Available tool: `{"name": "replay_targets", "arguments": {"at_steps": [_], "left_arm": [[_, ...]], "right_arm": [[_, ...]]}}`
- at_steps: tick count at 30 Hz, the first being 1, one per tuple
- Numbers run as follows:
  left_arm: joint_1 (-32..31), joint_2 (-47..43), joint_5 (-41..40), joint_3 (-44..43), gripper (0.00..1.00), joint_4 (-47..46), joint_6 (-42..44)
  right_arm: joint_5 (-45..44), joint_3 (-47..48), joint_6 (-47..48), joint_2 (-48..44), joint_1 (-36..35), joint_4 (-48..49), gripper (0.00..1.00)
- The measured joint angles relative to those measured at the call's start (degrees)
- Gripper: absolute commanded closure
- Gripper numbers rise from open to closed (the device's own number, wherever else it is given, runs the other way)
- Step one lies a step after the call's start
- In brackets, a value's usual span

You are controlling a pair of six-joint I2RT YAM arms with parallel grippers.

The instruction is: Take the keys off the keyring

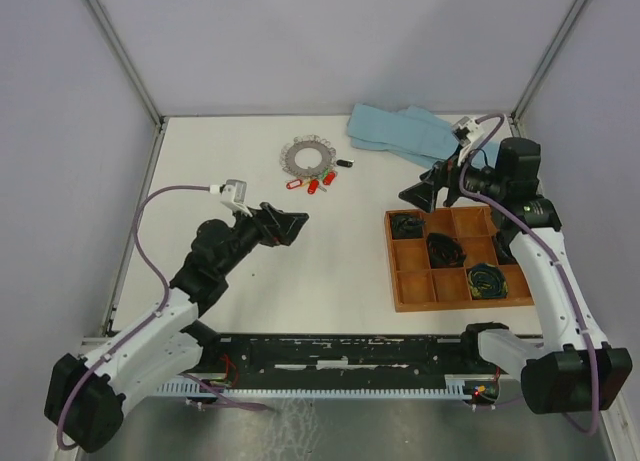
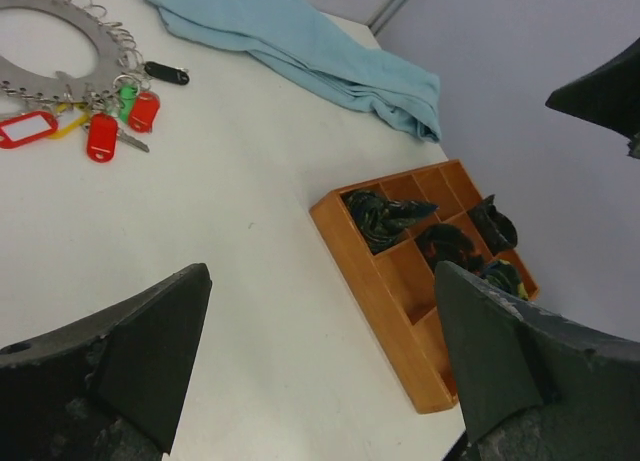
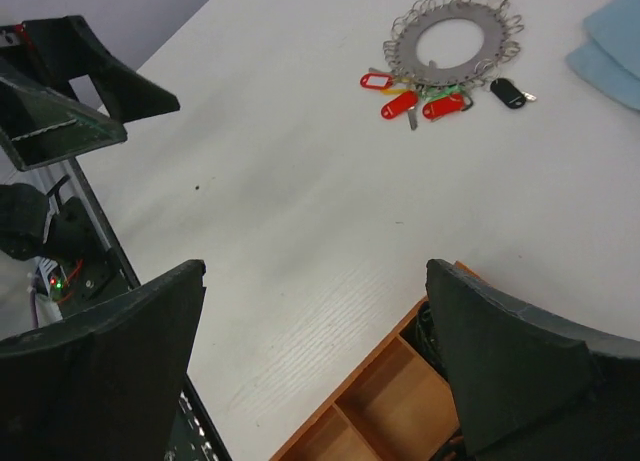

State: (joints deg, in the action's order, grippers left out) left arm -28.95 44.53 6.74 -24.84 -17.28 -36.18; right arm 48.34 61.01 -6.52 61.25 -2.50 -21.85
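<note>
The keyring (image 1: 307, 160), a flat silvery ring fringed with small loops, lies on the white table at the back; I also see the keyring (image 3: 452, 47) in the right wrist view and its lower edge (image 2: 60, 73) in the left wrist view. Small keys with red, green and black heads (image 1: 320, 181) (image 3: 420, 103) (image 2: 105, 133) cluster at its near edge. My left gripper (image 1: 290, 224) hovers open, well short of the ring, with nothing between its jaws (image 2: 320, 366). My right gripper (image 1: 428, 189) hangs open and empty over the tray's far left corner (image 3: 315, 356).
An orange wooden tray (image 1: 402, 303) with compartments holding dark coiled bundles (image 1: 445, 248) sits at the right. A folded light-blue cloth (image 1: 400, 133) lies at the back right. Metal frame posts and grey walls bound the table.
</note>
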Motion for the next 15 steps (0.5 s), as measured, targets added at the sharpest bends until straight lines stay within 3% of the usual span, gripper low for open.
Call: {"name": "replay_targets", "arguments": {"at_steps": [9, 15], "left_arm": [[-1.84, 14.78, -6.56, -1.29, 0.0, -8.46, 4.98], [-1.84, 28.04, -8.02, -11.37, 0.01, -8.39, 8.61]], "right_arm": [[4.68, 1.51, 12.07, 5.11, -0.2, -8.7, 0.0], [4.59, 1.51, 15.72, 5.51, -0.24, -9.42, 0.0]]}}
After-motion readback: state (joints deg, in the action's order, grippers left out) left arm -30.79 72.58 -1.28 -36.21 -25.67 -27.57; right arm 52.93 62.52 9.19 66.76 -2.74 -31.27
